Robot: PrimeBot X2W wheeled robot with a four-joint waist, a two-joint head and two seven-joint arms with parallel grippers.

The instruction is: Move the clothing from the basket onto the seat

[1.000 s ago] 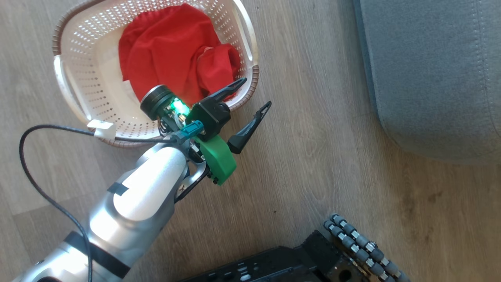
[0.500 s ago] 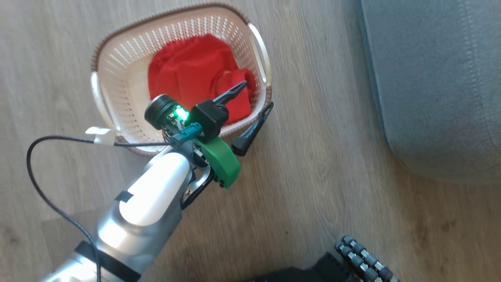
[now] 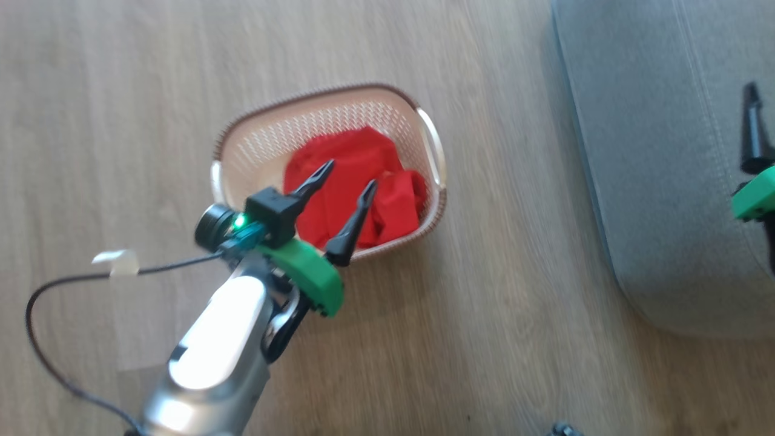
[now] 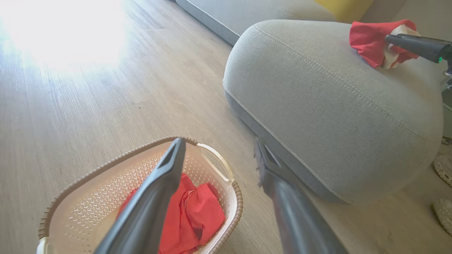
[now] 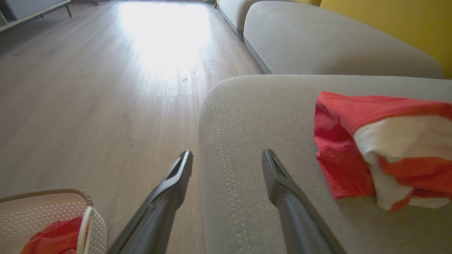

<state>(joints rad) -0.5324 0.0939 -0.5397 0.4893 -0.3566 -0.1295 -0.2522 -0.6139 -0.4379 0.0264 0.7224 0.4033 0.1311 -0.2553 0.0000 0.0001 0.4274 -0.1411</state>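
The cream basket stands on the wood floor with red clothing bunched in its right half. My left gripper hovers open above that clothing, nothing between its fingers; in the left wrist view it points over the basket and its clothing. The grey seat lies to the right. A red garment with a white stripe rests on the seat. My right gripper stands open just left of it, holding nothing. The same garment shows beside a right finger.
A black cable with a white tag trails from my left arm over the floor. A second grey cushion and a yellow wall lie beyond the seat. My base's wheels sit near the seat's corner.
The head camera has shifted, so the basket sits lower and further right in the picture. My left fingers have gone from straddling the basket's near rim to over the clothing. The right gripper has come into view.
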